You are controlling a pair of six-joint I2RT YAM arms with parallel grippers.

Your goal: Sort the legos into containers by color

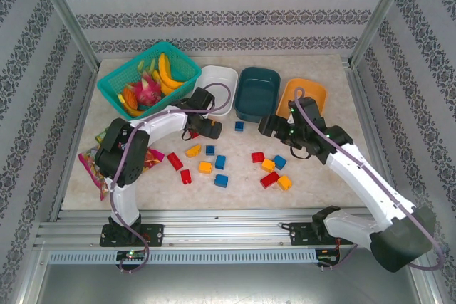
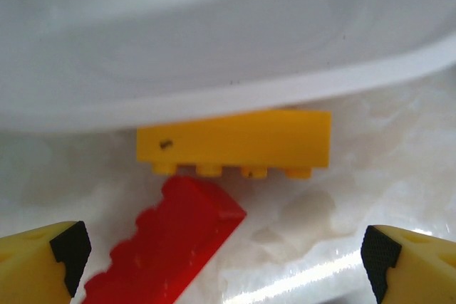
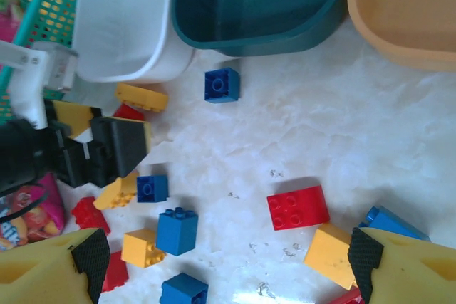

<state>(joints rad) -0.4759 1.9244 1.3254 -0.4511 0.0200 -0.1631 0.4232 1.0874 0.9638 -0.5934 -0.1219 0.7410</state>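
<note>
The marble-patterned tabletop [image 1: 246, 190] carries a turquoise mesh basket [image 1: 187, 69] at its far left corner. Along the far edge, left to right, stand a white plastic tub [image 1: 217, 80], a dark teal plastic tub [image 1: 256, 90] and an orange plastic tub [image 1: 313, 90]. The left gripper [image 2: 224, 261], jaws spread, sits at the white tub's near wall. The right gripper [image 3: 228, 254], jaws spread, sits near the orange tub. Red, blue and yellow legos [image 1: 221, 181] lie scattered mid-tabletop. One yellow brick [image 2: 235, 140] lies against the white tub, with a red brick [image 2: 171, 247] just beside it within the left jaws' span.
</note>
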